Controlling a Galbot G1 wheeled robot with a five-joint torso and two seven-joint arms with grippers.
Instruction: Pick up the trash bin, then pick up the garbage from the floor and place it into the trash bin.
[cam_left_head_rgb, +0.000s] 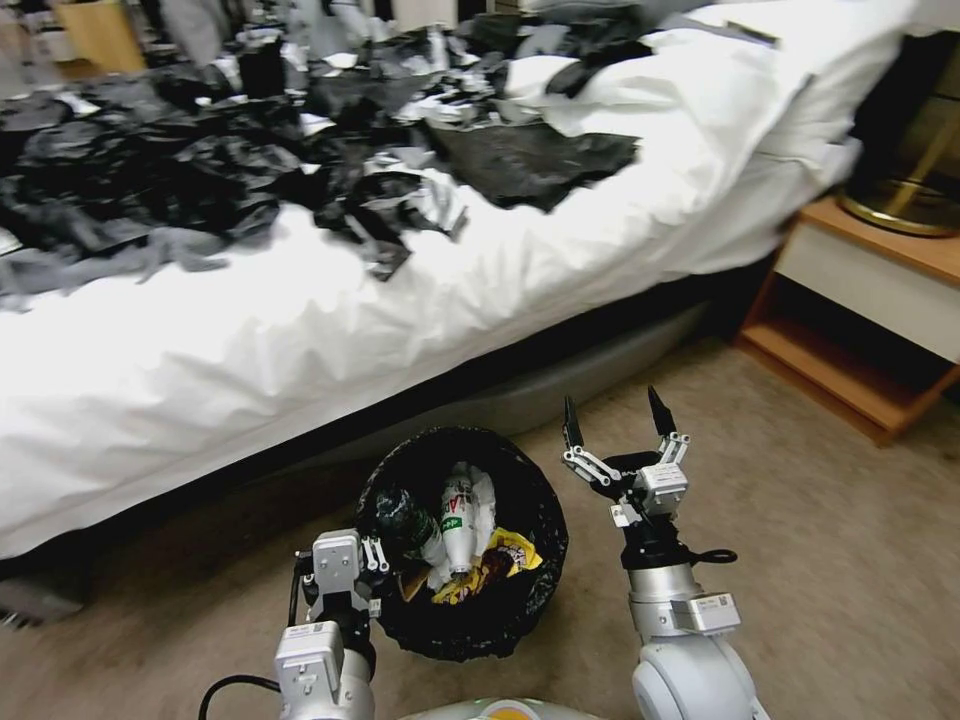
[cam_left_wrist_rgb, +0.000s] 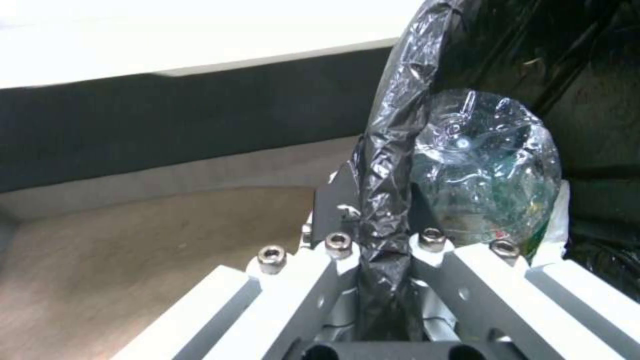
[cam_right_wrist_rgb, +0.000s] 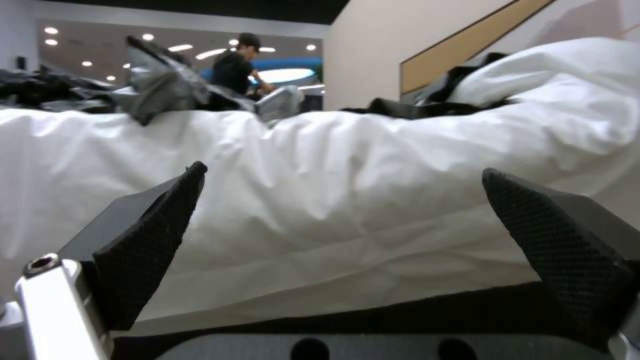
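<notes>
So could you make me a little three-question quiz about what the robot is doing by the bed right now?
1. True or false: the left gripper is clamped on the rim of the trash bin.
2. The right gripper is: A) open and holding nothing, B) holding a bottle, C) inside the bin.
3. Name one piece of garbage lying in the bin.

Key: 1. True. 2. A. 3. The plastic bottle, or the yellow wrapper.

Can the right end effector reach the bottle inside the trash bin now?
Probably yes: the right end effector is open and empty beside the trash bin, whose top is uncovered, with the bottle lying on top.
</notes>
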